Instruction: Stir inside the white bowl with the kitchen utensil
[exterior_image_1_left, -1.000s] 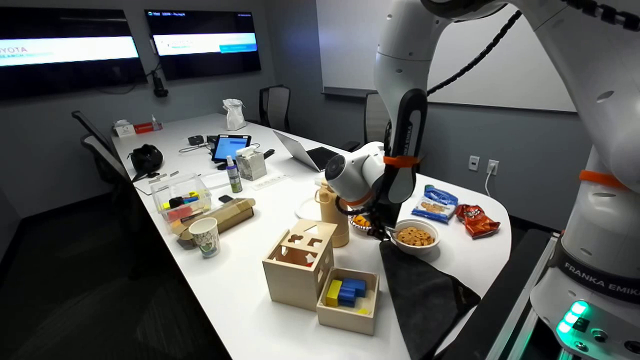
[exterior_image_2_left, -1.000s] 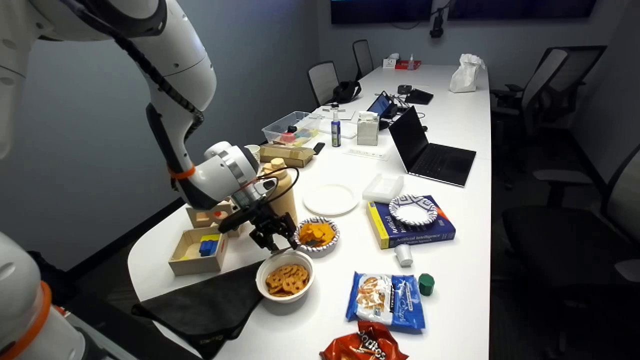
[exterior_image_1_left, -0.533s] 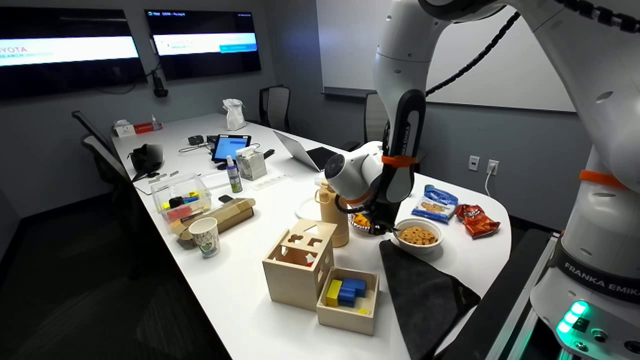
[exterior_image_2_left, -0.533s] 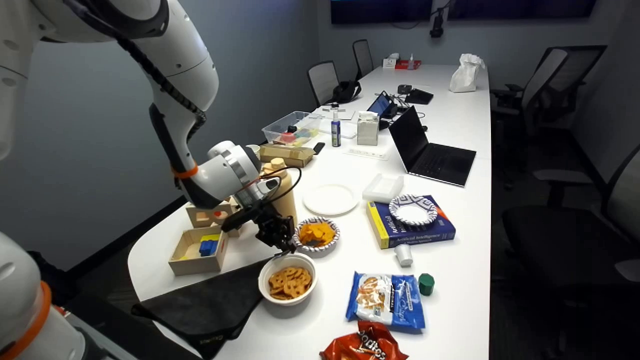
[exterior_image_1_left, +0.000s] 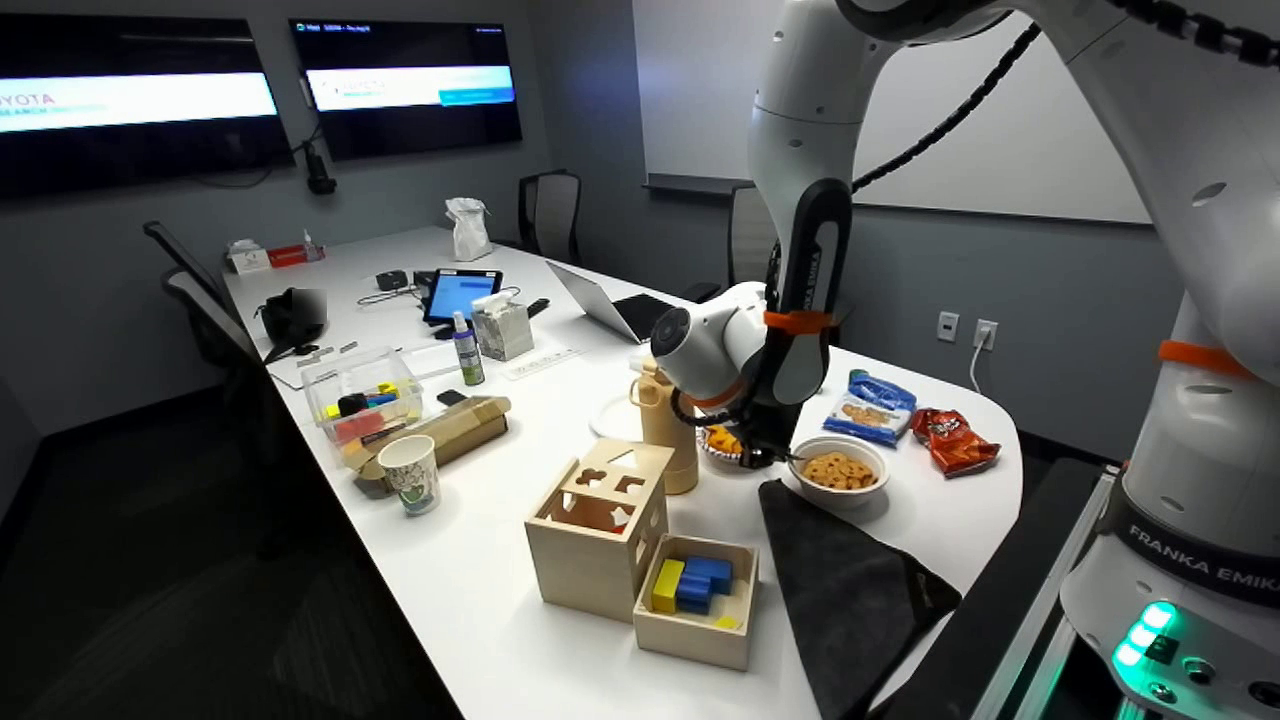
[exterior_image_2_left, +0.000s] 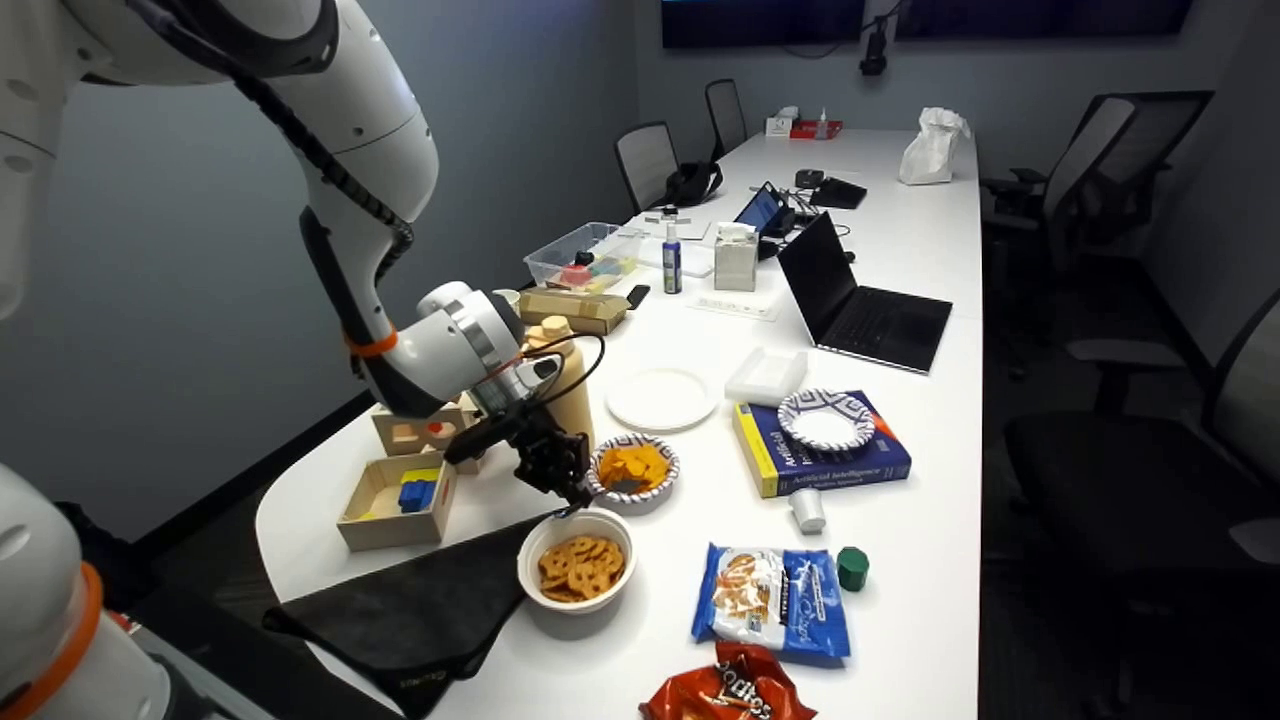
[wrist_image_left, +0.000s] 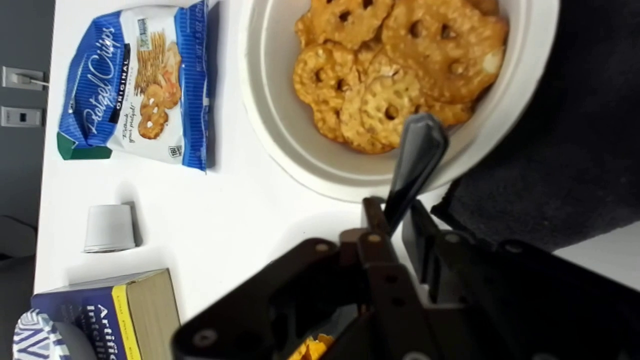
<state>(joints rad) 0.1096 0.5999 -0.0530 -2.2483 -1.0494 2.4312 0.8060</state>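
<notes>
The gripper pinches the kitchen utensil so that one end reaches over the white bowl at six o'clock in the wrist view, seemingly for stirring its pretzel pieces. In an exterior view the bowl sits on the table, a patterned bowl of orange chips at its one o'clock.

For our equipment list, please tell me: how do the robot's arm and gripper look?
The arm has rounded white segments with black panels, orange bands and a black ribbed cable. A black base ring bears white FRANKA EMIKA lettering, above green lights. The gripper is mostly black, with angular, jointed fingers and small round pins.
</notes>
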